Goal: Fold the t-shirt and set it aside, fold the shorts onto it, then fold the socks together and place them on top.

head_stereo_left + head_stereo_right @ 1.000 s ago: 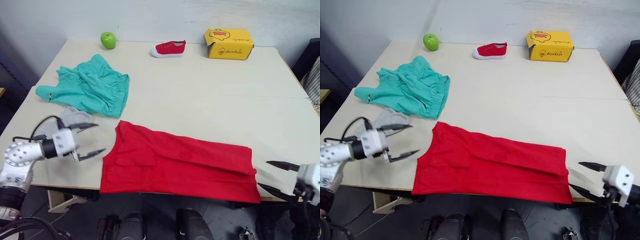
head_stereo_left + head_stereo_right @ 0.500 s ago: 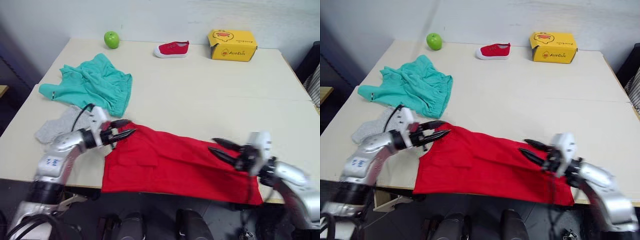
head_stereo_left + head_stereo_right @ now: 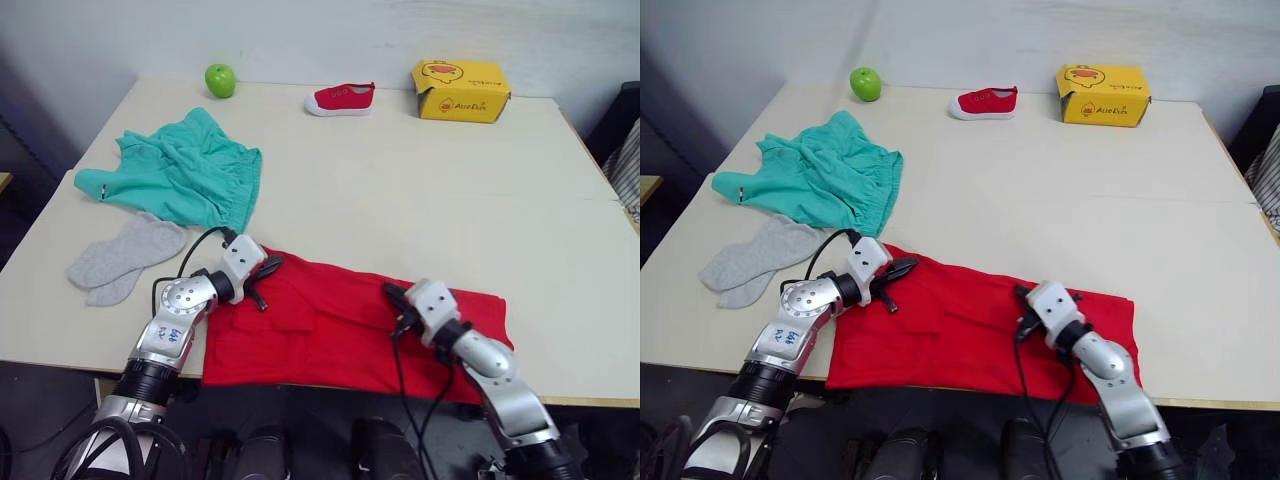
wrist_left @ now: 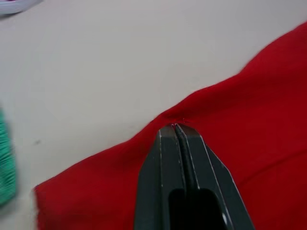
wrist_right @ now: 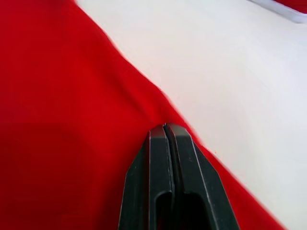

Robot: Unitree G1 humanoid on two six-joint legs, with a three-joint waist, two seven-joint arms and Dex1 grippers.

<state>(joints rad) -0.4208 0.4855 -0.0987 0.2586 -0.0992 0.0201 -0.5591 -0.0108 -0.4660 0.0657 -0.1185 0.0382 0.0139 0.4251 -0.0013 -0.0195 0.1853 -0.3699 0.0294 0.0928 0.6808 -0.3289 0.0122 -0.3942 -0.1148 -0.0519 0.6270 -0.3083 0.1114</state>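
The red t-shirt lies folded into a long strip along the table's near edge. My left gripper is at the strip's far left corner, shut on the cloth edge, which puckers at its tips. My right gripper is at the far edge right of the middle, also shut on the red hem. The teal shorts lie crumpled at the left of the table. The grey socks lie flat beside them, nearer to me.
A green apple, a small red shoe and a yellow box stand along the far edge. The beige table is bare between them and the t-shirt. A cable loops from my right wrist over the cloth.
Both arms swung in from the table's sides onto the t-shirt's far edge. Both grippers went from wide open to shut on the cloth.
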